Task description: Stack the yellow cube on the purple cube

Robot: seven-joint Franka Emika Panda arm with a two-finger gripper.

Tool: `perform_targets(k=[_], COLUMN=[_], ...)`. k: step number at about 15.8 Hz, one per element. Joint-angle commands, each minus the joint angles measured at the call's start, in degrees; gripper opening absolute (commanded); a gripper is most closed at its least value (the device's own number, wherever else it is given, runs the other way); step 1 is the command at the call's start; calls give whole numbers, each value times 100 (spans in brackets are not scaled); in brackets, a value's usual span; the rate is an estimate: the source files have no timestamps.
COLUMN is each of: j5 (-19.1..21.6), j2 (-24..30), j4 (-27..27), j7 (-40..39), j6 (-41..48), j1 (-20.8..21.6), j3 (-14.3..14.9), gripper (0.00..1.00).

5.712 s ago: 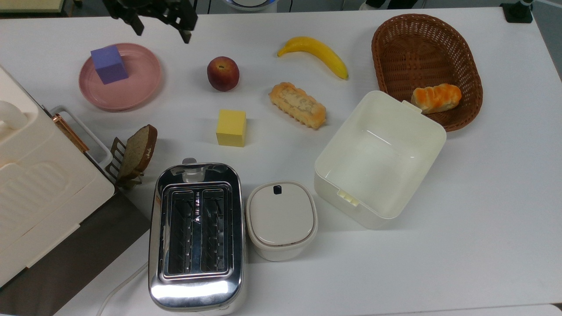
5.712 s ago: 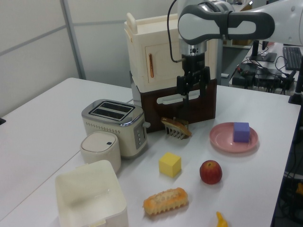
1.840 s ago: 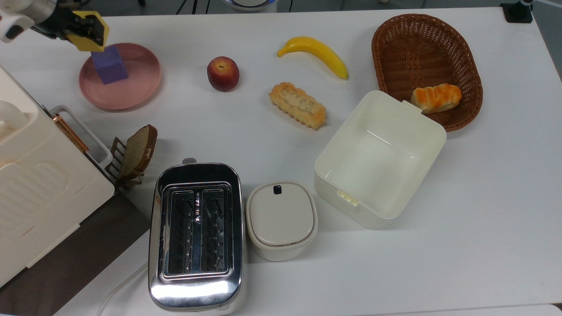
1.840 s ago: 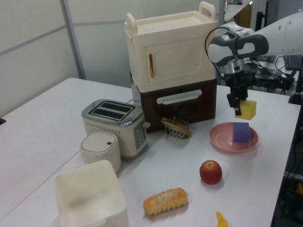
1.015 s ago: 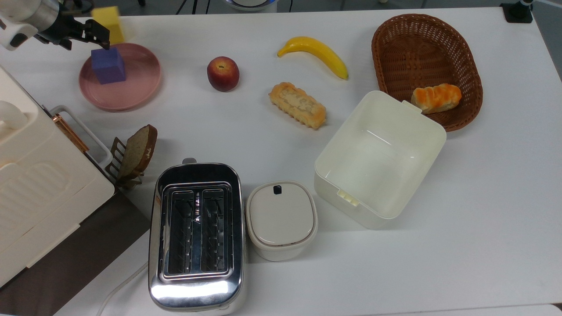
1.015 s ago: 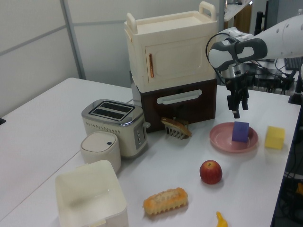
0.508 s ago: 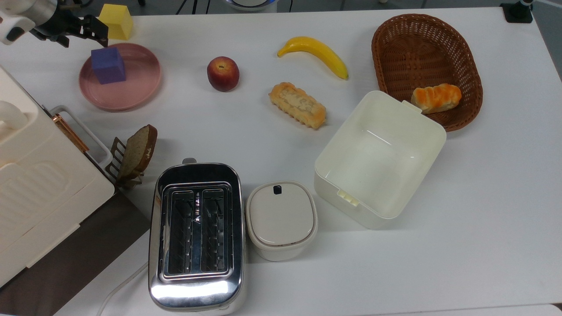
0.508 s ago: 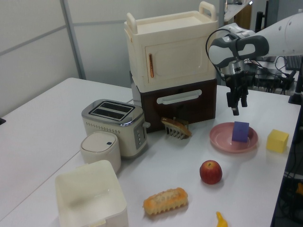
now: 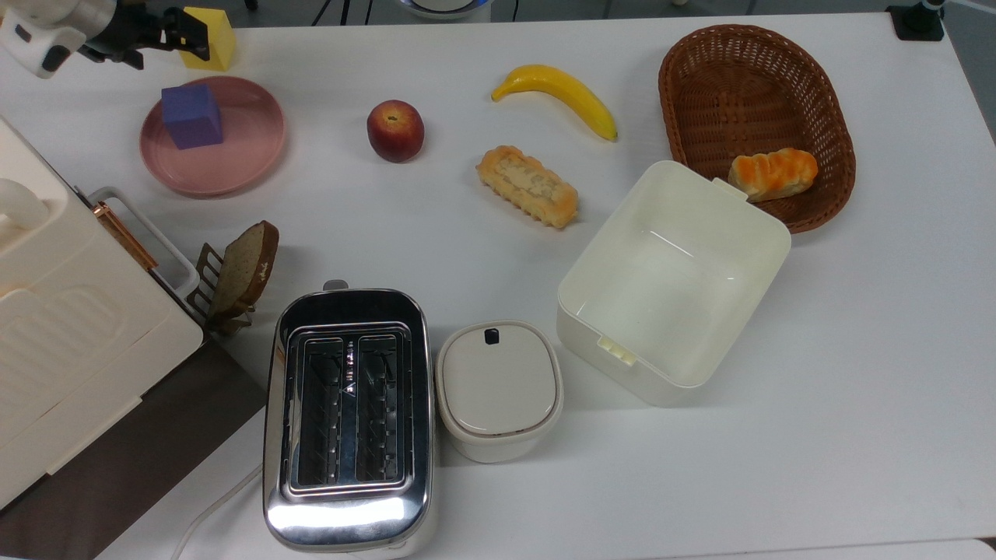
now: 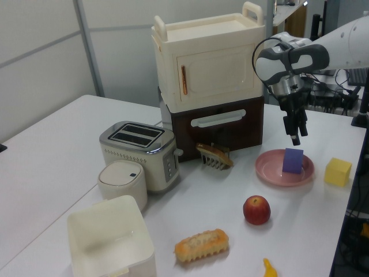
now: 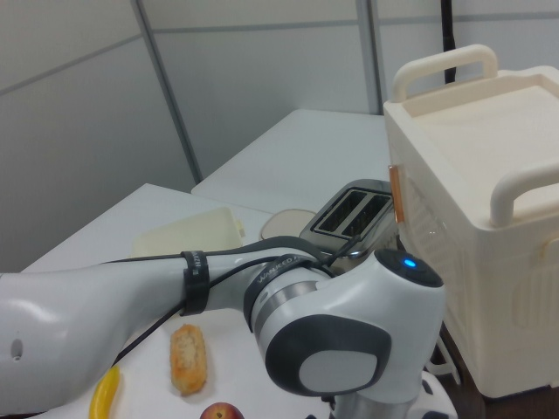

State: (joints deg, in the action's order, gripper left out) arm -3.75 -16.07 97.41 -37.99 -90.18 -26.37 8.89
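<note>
The yellow cube (image 9: pixel 208 28) sat on the table near its far edge, just beyond the pink plate (image 9: pixel 241 159) in the top view, apart from the plate and from anything else. In the left view it lay to the right of the plate, close to the table's edge. The purple cube (image 9: pixel 191 116) stood on the plate with nothing on top of it, so the pile was not made.

The gripper (image 10: pixel 296 136) hung in the air above the plate's far side, between the two cubes, holding nothing. Its fingers stood wide apart.

Judged from this, the step in hand was fetching the yellow cube. The next move called for bringing the gripper over that cube, lowering it squarely on two opposite faces, and closing. So near the edge, a nudge could push it off the table. Then it would need lifting clear and setting flat and centred on the purple cube.
</note>
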Motion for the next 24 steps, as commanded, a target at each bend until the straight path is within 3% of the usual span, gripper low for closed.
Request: perform_targets(k=[1, 10, 14, 17, 22, 24], j5=[-214, -144, 84, 102, -3, -230], j2=[481, 973, 1141, 1395, 2598, 3177], j4=[480, 322, -29, 14, 1058, 1698], j7=[-156, 71, 992, 1696, 1874, 1874], j6=[35, 79, 71, -236, -474, -483], j1=[36, 1, 71, 369, 589, 773], j3=[-10, -1, -71, -54, -98, -98], gripper=[100, 100, 100, 100, 100, 100])
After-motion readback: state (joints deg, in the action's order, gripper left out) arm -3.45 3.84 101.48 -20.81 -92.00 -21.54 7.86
